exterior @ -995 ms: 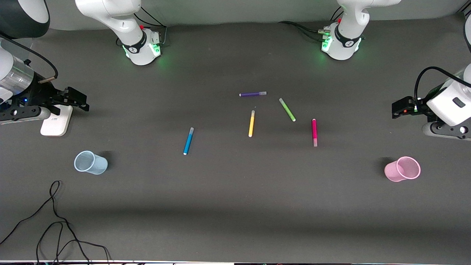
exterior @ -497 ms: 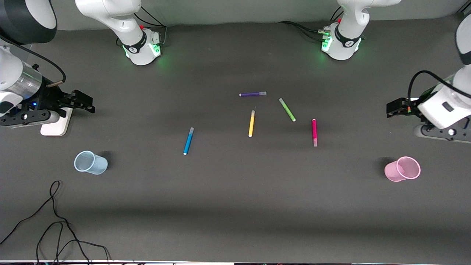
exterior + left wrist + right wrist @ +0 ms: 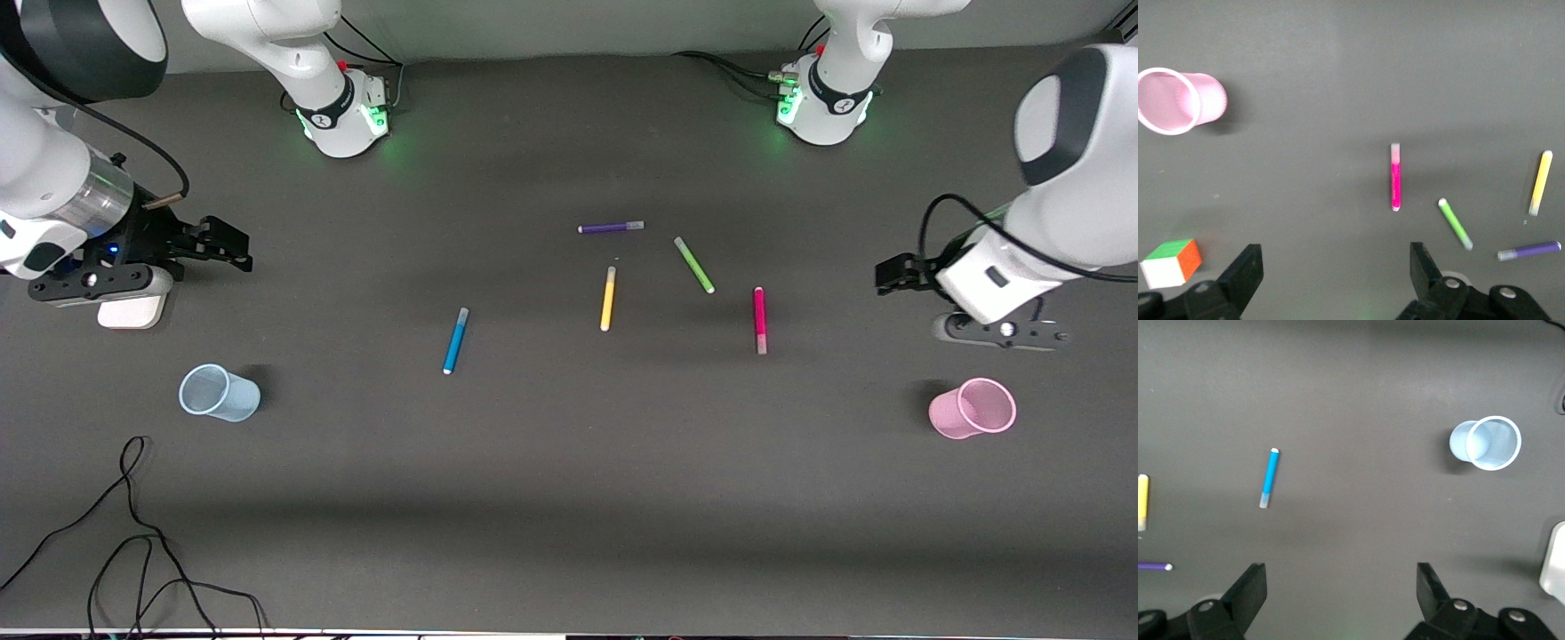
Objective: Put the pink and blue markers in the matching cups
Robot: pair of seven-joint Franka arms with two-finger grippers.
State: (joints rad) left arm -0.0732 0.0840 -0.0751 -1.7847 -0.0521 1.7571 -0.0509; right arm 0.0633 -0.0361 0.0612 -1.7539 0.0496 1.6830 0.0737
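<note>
The blue marker (image 3: pixel 454 340) (image 3: pixel 1269 477) and the pink marker (image 3: pixel 759 320) (image 3: pixel 1395 177) lie flat near the middle of the table. A pale blue cup (image 3: pixel 218 393) (image 3: pixel 1486 443) stands at the right arm's end and a pink cup (image 3: pixel 972 409) (image 3: pixel 1179 101) at the left arm's end. My left gripper (image 3: pixel 889 271) (image 3: pixel 1336 267) hangs open and empty over bare table between the pink marker and the pink cup. My right gripper (image 3: pixel 233 244) (image 3: pixel 1341 587) is open and empty over bare table, toward the right arm's end from the blue marker.
Yellow (image 3: pixel 608 299), green (image 3: pixel 693 264) and purple (image 3: pixel 611 228) markers lie between the two task markers. A flat white pad (image 3: pixel 124 311) sits under the right arm. A coloured cube (image 3: pixel 1171 262) shows by the left gripper. Black cables (image 3: pixel 133 533) trail near the front edge.
Both arms have swung in from the table's ends toward the middle, the left one farther. Both grippers stay open. Markers and cups have not moved.
</note>
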